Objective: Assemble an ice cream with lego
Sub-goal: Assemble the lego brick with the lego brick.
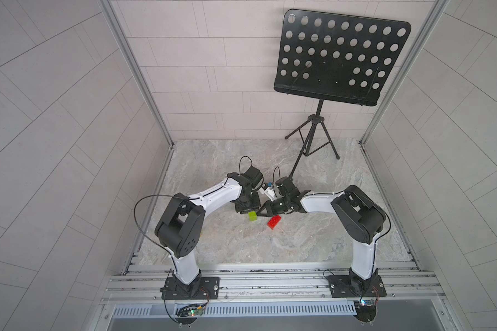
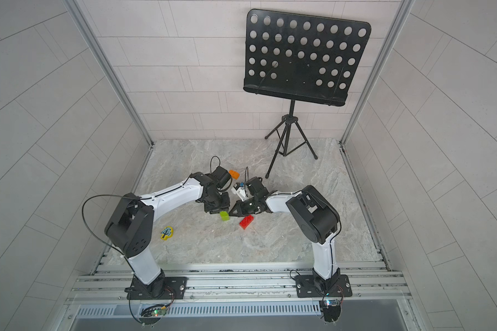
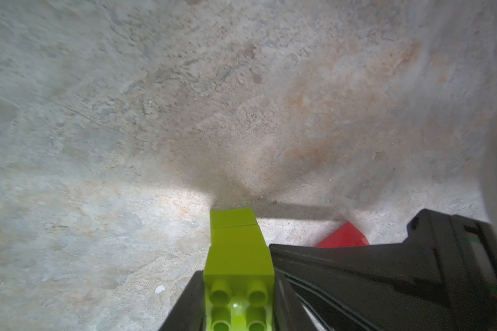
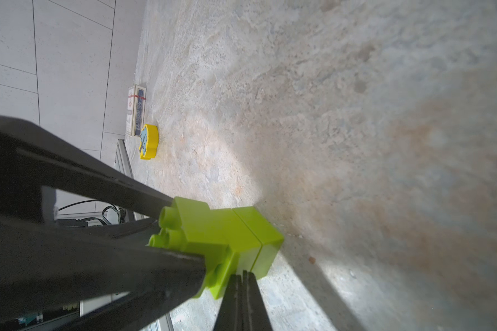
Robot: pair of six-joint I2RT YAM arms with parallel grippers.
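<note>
Left wrist: red brick (image 3: 343,235) mostly behind right pincer (image 3: 279,253); lime stem (image 3: 237,252) cut by edge.

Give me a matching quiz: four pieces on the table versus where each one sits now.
Things:
1. lime-green stack
2. red brick
3. orange brick
4. yellow piece

Places:
A. lying loose next to the right gripper
B. beyond the wrist of the left arm
C. clamped in the left gripper
D. alone, near that arm's elbow

Pairs: 1-C, 2-A, 3-B, 4-D
</note>
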